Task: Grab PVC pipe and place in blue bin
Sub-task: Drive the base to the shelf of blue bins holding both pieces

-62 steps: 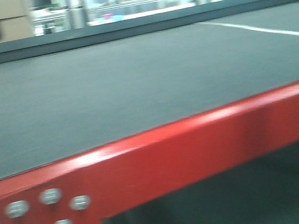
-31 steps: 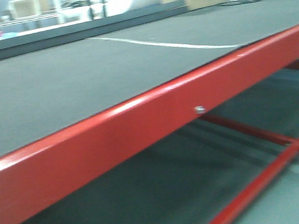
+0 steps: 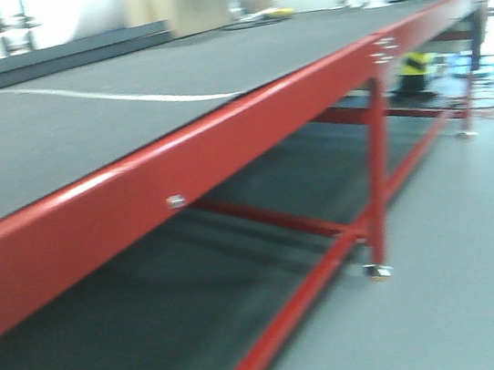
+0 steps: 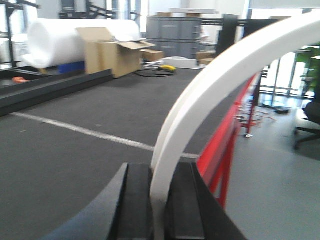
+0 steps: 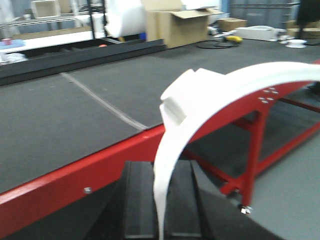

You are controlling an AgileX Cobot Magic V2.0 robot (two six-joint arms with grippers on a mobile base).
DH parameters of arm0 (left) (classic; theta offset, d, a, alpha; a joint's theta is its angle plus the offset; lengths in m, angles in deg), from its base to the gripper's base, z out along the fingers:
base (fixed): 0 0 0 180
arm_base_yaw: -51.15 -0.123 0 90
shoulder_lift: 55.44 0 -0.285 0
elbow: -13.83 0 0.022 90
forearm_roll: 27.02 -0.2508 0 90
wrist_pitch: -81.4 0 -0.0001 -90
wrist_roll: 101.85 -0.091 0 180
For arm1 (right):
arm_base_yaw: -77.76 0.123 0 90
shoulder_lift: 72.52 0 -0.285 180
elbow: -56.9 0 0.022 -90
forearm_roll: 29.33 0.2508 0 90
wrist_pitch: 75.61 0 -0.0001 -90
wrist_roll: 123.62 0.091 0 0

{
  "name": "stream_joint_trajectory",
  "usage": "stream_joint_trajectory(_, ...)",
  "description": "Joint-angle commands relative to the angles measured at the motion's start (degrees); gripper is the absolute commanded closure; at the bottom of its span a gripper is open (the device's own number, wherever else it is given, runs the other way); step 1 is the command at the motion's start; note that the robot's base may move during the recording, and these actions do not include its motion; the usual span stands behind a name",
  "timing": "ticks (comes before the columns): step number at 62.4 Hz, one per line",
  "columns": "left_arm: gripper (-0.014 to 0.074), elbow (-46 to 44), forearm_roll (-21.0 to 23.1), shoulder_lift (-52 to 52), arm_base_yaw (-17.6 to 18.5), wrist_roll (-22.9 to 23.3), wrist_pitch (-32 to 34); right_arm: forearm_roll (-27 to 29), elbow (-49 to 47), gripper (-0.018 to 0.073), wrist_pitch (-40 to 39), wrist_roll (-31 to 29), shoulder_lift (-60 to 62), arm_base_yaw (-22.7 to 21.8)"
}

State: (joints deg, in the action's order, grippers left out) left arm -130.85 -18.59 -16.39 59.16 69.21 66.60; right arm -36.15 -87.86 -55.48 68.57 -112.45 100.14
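Note:
A white PVC pipe (image 4: 210, 85) rises from between the black fingers of my left gripper (image 4: 159, 172), which is shut on it, and arcs up to the right over the table edge. In the right wrist view a white PVC pipe (image 5: 225, 90) with a blocky fitting (image 5: 182, 97) on it stands clamped in my right gripper (image 5: 160, 170). I cannot tell whether both grippers hold the same pipe. Neither gripper shows in the front view. The blue bin is out of view.
A long table with a red steel frame (image 3: 223, 142) and a dark grey mat crossed by a white line (image 3: 115, 97) fills the left. Its leg with a caster (image 3: 379, 269) stands on grey floor to the right. Cardboard box (image 4: 112, 52), white roll (image 4: 55, 40) and grey crates (image 4: 175, 42) stand beyond.
The front view has swept right along the table: the bolted corner plate has left the picture, and the far legs, the caster and open floor now show. The view is blurred by motion.

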Motion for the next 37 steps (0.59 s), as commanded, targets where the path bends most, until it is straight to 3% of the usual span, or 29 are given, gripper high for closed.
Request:
stream_joint_trajectory(1,0.0708,-0.1,0.1,-0.2,0.3,-0.1,1.2,-0.7,0.1,0.0727,-1.7,-0.1,0.2,0.1)
stream_joint_trajectory(37,0.0708,-0.1,0.1,-0.2,0.3,-0.1,1.2,-0.7,0.1,0.0727,-1.7,-0.1,0.2,0.1)
